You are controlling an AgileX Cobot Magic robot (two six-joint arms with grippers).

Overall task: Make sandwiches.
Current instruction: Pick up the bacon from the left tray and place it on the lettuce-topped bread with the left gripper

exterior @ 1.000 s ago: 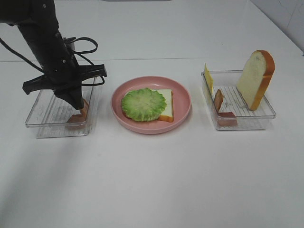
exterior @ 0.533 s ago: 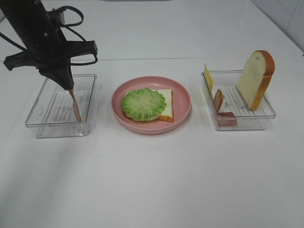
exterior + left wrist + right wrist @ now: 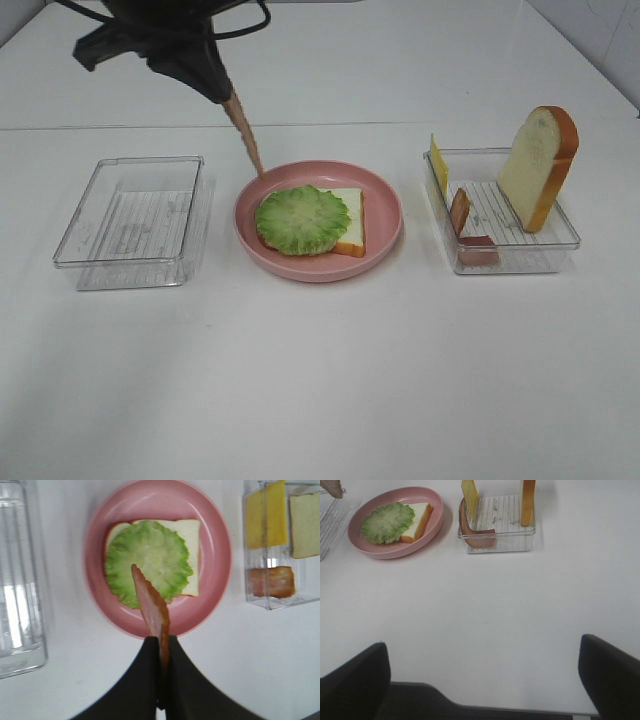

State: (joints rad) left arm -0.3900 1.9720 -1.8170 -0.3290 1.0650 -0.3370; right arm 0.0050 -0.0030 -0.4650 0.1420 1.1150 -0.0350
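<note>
My left gripper point(image 3: 226, 93) is shut on the top end of a reddish-brown bacon strip point(image 3: 246, 137), which hangs in the air over the back left rim of the pink plate point(image 3: 388, 205). In the left wrist view the bacon strip point(image 3: 149, 599) points down over the round green lettuce leaf point(image 3: 148, 560), and the gripper point(image 3: 161, 645) pinches its other end. The lettuce leaf point(image 3: 302, 219) lies on a white bread slice point(image 3: 351, 228) with orange-brown crust. My right gripper point(image 3: 482, 680) stands open high over bare table, apart from everything.
A clear tray point(image 3: 520, 258) on the right holds an upright bread slice point(image 3: 540, 165), a yellow cheese slice point(image 3: 438, 164) and two bacon pieces point(image 3: 461, 210). A clear tray point(image 3: 130, 272) on the left holds nothing. White table all around.
The left gripper has lifted the bacon strip out of the left tray and carried it up and to the right, over the plate's rim. The right gripper has stayed still.
</note>
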